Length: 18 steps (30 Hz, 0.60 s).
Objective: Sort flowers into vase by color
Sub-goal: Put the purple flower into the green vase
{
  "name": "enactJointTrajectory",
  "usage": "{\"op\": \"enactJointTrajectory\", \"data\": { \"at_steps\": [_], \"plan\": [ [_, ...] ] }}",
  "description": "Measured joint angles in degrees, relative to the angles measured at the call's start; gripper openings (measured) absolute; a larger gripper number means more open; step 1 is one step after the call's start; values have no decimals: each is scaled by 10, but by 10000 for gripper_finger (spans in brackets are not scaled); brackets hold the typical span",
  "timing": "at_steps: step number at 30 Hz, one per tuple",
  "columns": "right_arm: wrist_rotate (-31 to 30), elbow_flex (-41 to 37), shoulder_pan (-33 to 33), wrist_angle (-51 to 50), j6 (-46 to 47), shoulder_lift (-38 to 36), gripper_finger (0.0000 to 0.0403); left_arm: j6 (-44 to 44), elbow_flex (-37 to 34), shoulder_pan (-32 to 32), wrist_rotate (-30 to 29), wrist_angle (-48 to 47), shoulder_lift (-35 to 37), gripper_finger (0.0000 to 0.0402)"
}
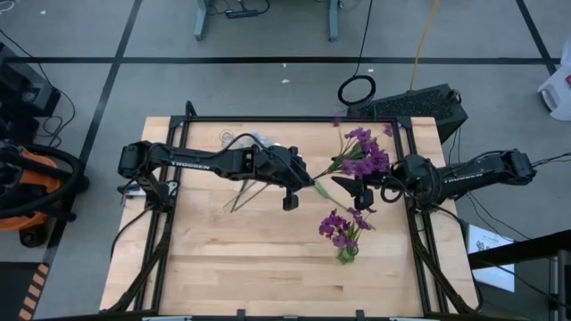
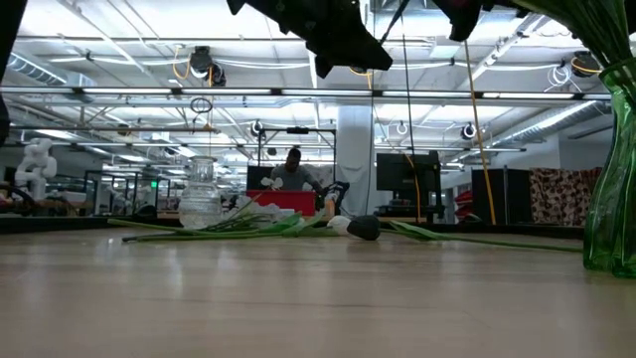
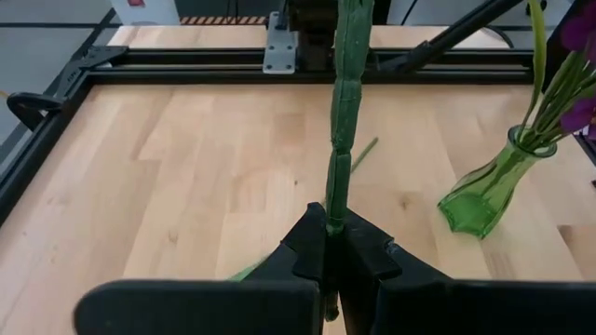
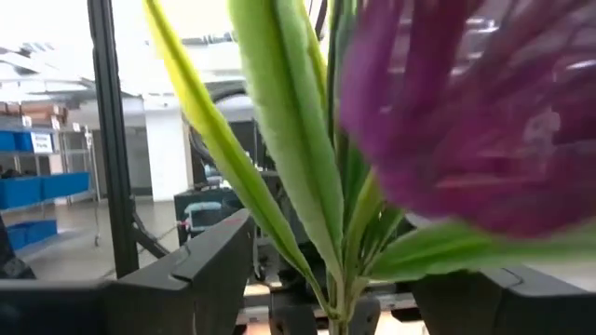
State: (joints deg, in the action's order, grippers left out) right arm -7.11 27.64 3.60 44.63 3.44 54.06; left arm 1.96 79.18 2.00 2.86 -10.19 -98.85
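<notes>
Beside the green vase, loose stems lie.

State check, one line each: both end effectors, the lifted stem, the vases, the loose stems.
left end effector: shut on the purple flower stem
purple flower stem: lifted off the table
right end effector: open around the same flower's leaves
green vase: upright, holding purple flowers
clear vase: upright
loose stems: lying flat on the table
</notes>
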Motion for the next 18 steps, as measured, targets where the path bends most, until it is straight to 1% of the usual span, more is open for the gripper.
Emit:
{"op": "enactJointTrajectory", "data": {
  "at_steps": [3,6,18],
  "plan": [
    [0,0,0,-9,-9,0,248,0,0,0,0,0,0,15],
    [0,0,0,-9,-11,0,227,0,0,0,-1,1,0,15],
    [-4,0,0,-8,-16,0,73,0,0,0,-1,2,0,15]
  ]
}}
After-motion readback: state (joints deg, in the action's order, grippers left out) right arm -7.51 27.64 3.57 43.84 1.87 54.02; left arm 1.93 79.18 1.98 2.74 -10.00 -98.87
